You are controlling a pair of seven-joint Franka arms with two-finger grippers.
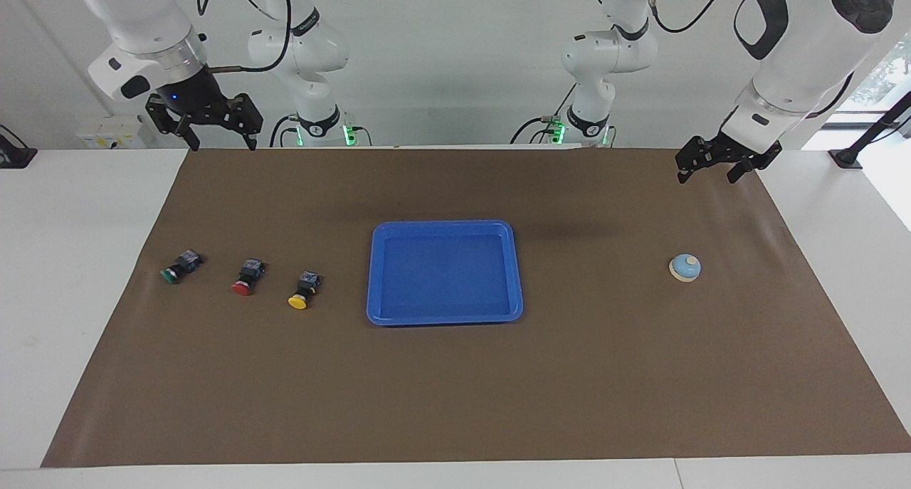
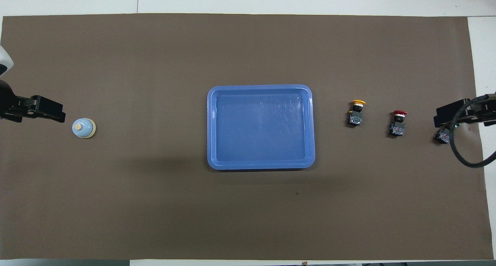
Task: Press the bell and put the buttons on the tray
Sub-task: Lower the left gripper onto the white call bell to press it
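Note:
The blue tray [image 1: 445, 225] lies mid-mat with nothing in it. Three buttons rest on their sides in a row toward the right arm's end: yellow [image 1: 304, 290] closest to the tray, then red [image 1: 248, 277], then green [image 1: 181, 265]. The bell [image 1: 685, 267] stands alone toward the left arm's end. My right gripper [image 1: 222, 146] hangs open, high over the middle of the mat's right end. My left gripper [image 1: 707, 178] is open too, over the middle of the other end. In the overhead view the right gripper [image 2: 453, 113] covers the green button's [image 2: 441, 136] cap.
A brown mat [image 1: 455, 389] covers most of the white table [image 1: 71, 297]. The tray [image 2: 259, 87], bell [image 2: 83, 128], yellow button [image 2: 356, 112] and red button [image 2: 398, 122] lie in one line along the mat. A black cable [image 2: 465, 157] loops off the right arm.

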